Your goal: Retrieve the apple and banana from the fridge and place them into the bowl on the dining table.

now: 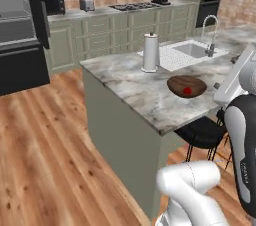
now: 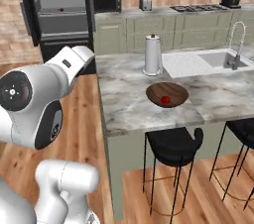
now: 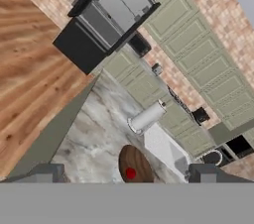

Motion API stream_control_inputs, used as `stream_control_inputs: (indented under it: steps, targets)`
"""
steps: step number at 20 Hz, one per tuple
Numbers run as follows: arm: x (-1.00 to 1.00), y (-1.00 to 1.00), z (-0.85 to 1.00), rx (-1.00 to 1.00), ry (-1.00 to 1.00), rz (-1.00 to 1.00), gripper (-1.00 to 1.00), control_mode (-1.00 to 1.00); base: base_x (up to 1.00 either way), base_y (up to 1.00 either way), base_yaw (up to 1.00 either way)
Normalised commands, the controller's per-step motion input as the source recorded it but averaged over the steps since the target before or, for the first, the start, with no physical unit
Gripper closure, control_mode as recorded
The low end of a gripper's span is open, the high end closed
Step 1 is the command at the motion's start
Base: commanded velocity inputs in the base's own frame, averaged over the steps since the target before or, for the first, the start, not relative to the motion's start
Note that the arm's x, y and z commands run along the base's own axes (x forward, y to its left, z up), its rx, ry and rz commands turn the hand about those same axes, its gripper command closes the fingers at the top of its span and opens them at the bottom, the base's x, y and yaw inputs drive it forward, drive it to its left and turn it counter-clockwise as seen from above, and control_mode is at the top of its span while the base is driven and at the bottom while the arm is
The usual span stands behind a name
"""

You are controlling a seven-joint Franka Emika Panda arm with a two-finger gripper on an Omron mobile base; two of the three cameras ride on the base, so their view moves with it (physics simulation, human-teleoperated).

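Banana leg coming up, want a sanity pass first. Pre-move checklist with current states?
1. Apple in bowl: ok, red fruit sits inside it.
2. Bowl on dining table, clear of the edge: ok.
3. Tool empty and open: ok, fingers wide apart with nothing between them.
4. Fridge open: ok, pale shelves exposed.
5. Banana located: cannot tell, shelves too small to read.
6. Paper towel roll upright, apart from the bowl: ok.
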Motion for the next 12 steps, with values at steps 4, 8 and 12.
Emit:
stream_control_inputs:
  steps: [4,8,12]
  targets:
    - [0.00,0.00,0.00,0.00,0.00,0.00,-1.00,1.00,-0.26,0.99,0.34]
    - [0.00,0.00,0.00,0.00,0.00,0.00,-1.00,1.00,0.00,1.00,0.41]
    - [0.00,0.00,0.00,0.00,0.00,0.00,-1.00,1.00,0.04,0.96,0.41]
